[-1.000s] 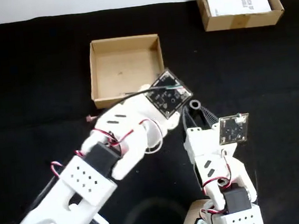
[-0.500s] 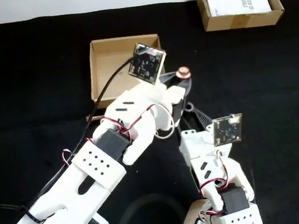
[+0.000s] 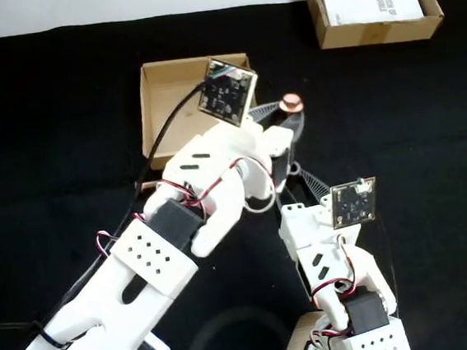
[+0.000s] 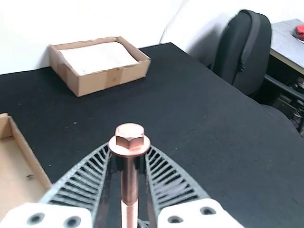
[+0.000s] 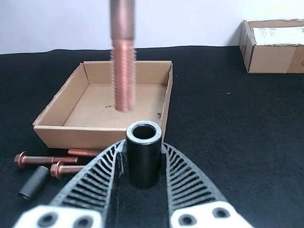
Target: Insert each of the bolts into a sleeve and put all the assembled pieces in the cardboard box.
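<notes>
From the high view, the left hand (image 3: 286, 119) sits in the upper middle of the frame, just right of the cardboard box (image 3: 154, 108), closed on a copper bolt (image 3: 291, 101) whose head faces the camera; the right hand (image 3: 298, 171) lies just below it in the frame, so the two hands are close together; a second box (image 3: 377, 30) stands in the upper right corner of the black tabletop (image 3: 60, 92), well apart. From the left wrist view, the bolt stands upright between the ribbed fingers (image 4: 90, 175), pinched on its shank below the flange, head up, threads pointing down. From the right wrist view, the right hand grips a black sleeve (image 5: 144, 159) upright, its open mouth upward; the bolt's threaded end hangs above that mouth, its long axis near parallel to the sleeve's, yet a little off the bore, toward the cardboard box; I judge that the coming move turns on closing that small offset before the bolt is lowered; loose bolts (image 5: 40, 159) and a loose sleeve (image 5: 33, 183) lie on the tabletop beside the cardboard box's near wall.
</notes>
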### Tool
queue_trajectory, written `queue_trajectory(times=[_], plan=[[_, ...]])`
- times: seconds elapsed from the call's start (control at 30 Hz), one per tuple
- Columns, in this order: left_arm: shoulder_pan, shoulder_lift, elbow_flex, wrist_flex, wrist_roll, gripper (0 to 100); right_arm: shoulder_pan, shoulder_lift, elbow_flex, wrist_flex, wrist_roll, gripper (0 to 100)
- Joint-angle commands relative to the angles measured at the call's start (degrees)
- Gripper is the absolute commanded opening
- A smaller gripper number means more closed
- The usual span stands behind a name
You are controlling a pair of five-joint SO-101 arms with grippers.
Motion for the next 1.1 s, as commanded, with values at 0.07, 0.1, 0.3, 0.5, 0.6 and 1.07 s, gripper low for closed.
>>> queue_trajectory(times=[0.07, 0.1, 0.3, 0.5, 0.6, 1.07], plan=[[1.4, -0.2, -2.0, -1.8, 0.2, 1, -0.4, -0.7, -0.3, -1.1, -0.2, 0.7], [1.5, -0.2, -2.0, -1.8, 0.2, 1, -0.4, -0.7, -0.3, -1.1, -0.2, 0.7], [1.5, -0.2, -1.0, -1.9, 0.1, 1, -0.3, -0.7, -0.5, -1.0, -0.2, 0.7], [1.4, 2.0, 2.5, -7.6, 0.1, 1, -0.2, -0.7, -0.5, -0.7, -0.2, 0.7], [1.4, 2.7, 2.7, -7.6, 0.1, 1, 0.0, -0.7, -0.5, -0.7, -0.2, 0.7], [2.3, 2.2, 7.0, -6.2, -0.1, 1, 0.0, -0.7, -0.8, -0.7, -0.2, 0.7]])
